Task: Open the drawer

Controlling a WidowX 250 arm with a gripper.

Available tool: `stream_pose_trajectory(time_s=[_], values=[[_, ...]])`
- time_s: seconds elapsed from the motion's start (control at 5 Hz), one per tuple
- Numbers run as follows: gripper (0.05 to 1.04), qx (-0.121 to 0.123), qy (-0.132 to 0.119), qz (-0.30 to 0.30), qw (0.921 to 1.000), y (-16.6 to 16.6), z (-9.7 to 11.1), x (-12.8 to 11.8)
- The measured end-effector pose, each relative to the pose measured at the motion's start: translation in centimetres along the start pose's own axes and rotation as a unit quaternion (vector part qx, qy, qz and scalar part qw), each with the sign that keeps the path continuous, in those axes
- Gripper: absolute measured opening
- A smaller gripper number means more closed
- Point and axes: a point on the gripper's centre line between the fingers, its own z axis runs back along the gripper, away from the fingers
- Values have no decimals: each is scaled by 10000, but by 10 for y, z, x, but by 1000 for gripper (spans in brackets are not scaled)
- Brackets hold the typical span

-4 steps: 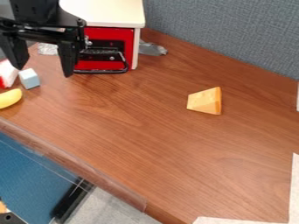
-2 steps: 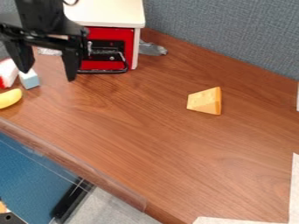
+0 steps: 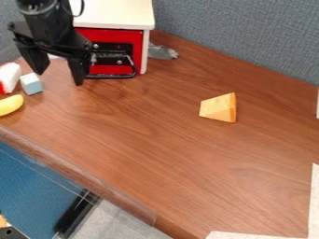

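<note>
In the camera view, the gripper [image 3: 59, 78] hangs over the far left of the bench [image 3: 174, 140], its fingers well apart with nothing between them. The red drawer [image 3: 131, 36] is in the white-topped cabinet [image 3: 115, 14] and seems shut, though the angle makes a slight gap hard to rule out. Its black wire handle [image 3: 118, 76] lies to the right of the fingers, its long bar running left to right; the nearer finger overlaps its left end in view, and contact cannot be told. The next move probably calls for going right and hooking behind that bar, then drawing nearward. The pale blue block [image 3: 31, 85] and banana [image 3: 10, 104] sit left of that path, the cheese wedge [image 3: 215, 108] well right.
</note>
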Motion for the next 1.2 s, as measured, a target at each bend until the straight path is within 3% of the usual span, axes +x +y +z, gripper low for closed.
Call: stream_pose_trajectory(time_s=[0.2, 0.4, 0.8, 1.0, 1.2], values=[[999, -178, -83, -745, 9970, 3, -21, 5], [999, -397, -106, -1798, 9829, 2, -35, 18], [999, -928, -186, -3248, 9410, -8, -48, 33], [999, -1035, -322, -3658, 9244, -11, -53, 39], [999, -1108, -451, -3871, 9142, -13, -61, 43]])
